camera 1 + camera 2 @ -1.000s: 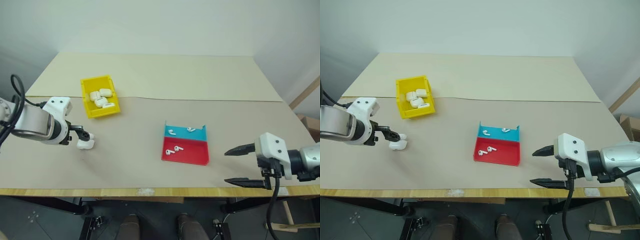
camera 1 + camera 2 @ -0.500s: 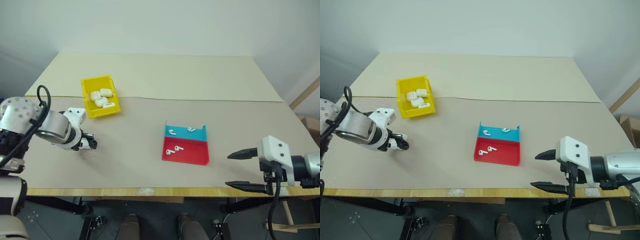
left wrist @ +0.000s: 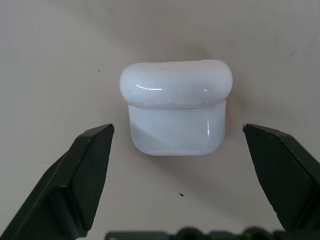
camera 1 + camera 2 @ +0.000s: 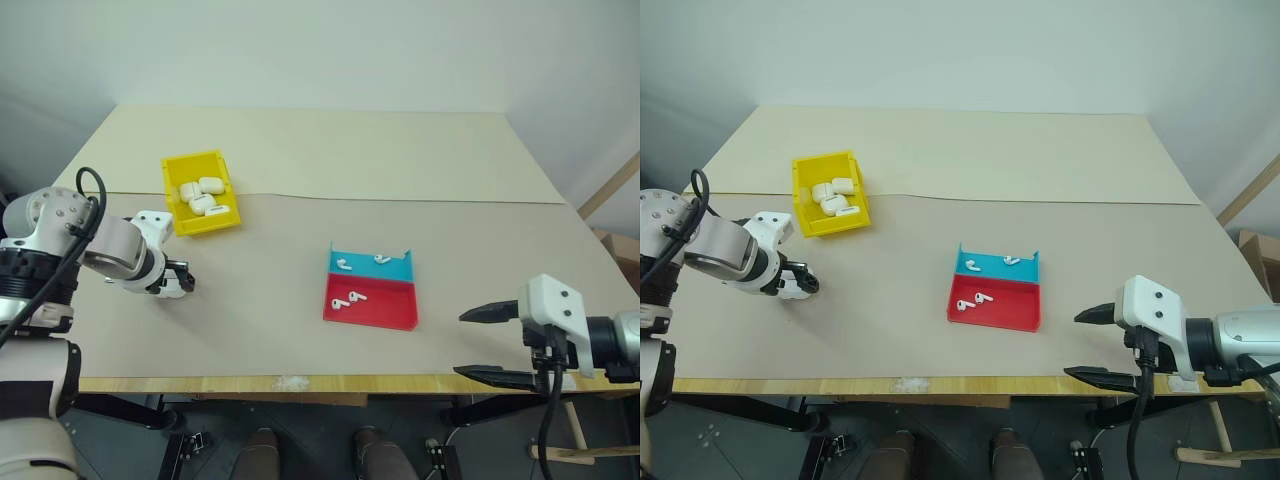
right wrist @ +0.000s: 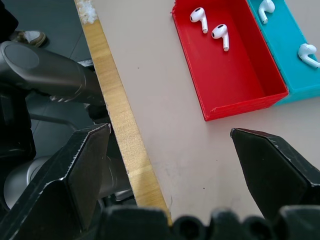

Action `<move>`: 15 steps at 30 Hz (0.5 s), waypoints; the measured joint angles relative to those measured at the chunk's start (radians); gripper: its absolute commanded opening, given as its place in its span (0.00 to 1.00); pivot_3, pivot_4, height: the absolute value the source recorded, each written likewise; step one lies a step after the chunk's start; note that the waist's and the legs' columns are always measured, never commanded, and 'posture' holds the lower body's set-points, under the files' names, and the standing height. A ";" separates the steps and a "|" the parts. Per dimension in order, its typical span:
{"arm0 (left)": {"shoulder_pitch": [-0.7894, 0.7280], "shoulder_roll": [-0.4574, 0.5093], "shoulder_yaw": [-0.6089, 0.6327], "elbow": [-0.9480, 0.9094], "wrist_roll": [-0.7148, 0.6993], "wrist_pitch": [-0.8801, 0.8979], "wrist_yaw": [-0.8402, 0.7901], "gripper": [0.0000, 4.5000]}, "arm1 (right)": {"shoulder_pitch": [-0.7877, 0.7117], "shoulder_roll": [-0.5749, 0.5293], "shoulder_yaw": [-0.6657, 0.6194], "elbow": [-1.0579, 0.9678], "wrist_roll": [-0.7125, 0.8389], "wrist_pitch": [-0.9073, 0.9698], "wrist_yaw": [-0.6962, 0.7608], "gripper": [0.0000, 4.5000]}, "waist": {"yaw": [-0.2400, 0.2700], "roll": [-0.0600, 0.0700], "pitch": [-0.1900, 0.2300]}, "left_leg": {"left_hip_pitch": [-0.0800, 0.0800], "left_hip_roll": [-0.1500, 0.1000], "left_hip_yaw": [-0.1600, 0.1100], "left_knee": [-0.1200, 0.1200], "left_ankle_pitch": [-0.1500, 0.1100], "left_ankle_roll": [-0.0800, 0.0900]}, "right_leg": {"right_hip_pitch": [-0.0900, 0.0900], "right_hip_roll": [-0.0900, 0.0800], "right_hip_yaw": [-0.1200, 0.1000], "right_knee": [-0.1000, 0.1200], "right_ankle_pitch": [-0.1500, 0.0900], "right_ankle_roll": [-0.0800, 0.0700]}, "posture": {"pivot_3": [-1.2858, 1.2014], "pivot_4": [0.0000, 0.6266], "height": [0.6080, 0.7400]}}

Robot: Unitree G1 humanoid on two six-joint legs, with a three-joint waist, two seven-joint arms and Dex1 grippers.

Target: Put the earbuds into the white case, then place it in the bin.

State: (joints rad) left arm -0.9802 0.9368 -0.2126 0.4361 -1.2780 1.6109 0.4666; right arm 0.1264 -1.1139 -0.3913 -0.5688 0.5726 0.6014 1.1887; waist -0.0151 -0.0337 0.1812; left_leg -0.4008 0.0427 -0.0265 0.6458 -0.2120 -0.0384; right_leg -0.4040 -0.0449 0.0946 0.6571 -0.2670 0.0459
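Note:
The white case (image 3: 175,107) lies shut on the table at the left. My left gripper (image 4: 178,285) points down over it, open, with one finger on either side and clear of it. From the head views the case is mostly hidden under that gripper. Two earbuds (image 4: 348,299) lie in the red half of a small tray (image 4: 370,322), and two more earbuds (image 4: 362,262) lie in its teal half. The yellow bin (image 4: 190,160) stands behind the left gripper. My right gripper (image 4: 462,344) is open and empty at the table's front right edge, to the right of the tray.
The bin holds several white cases (image 4: 205,195). The wooden front edge (image 5: 117,115) of the table runs just beneath the right gripper. A seam in the tabletop covering (image 4: 420,198) crosses behind the tray.
My left wrist has turned and come down over the case, which earlier lay in plain sight beside the fingers. The right gripper has barely shifted.

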 measured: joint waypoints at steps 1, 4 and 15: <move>0.000 -0.001 0.000 0.001 0.007 0.000 -0.009 1.00 | 0.001 0.000 -0.002 0.000 0.000 0.000 -0.001 0.99 | 0.000 0.000 0.000 | 0.000 0.000 0.000 0.000 0.000 0.000 | 0.000 0.000 0.000 0.000 0.000 0.000 | 0.52 0.24 1.00; 0.003 -0.007 0.000 0.002 0.033 0.000 -0.036 1.00 | 0.002 0.000 -0.008 -0.002 0.000 0.003 -0.003 0.99 | 0.000 0.000 0.000 | 0.000 0.000 0.000 0.000 0.000 0.000 | 0.000 0.000 0.000 0.000 0.000 0.000 | 0.52 0.24 1.00; 0.015 -0.037 0.024 0.011 0.159 0.000 -0.116 1.00 | 0.004 0.000 -0.009 -0.005 0.000 0.012 -0.012 0.99 | 0.000 0.000 0.000 | 0.000 0.000 0.000 0.000 0.000 0.000 | 0.000 0.000 0.000 0.000 0.000 0.000 | 0.52 0.24 1.00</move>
State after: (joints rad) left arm -0.9650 0.8998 -0.1888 0.4473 -1.1194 1.6109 0.3509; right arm 0.1303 -1.1138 -0.4003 -0.5737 0.5726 0.6135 1.1768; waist -0.0155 -0.0339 0.1812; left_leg -0.4009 0.0427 -0.0266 0.6458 -0.2120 -0.0384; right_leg -0.4040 -0.0449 0.0945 0.6570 -0.2670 0.0460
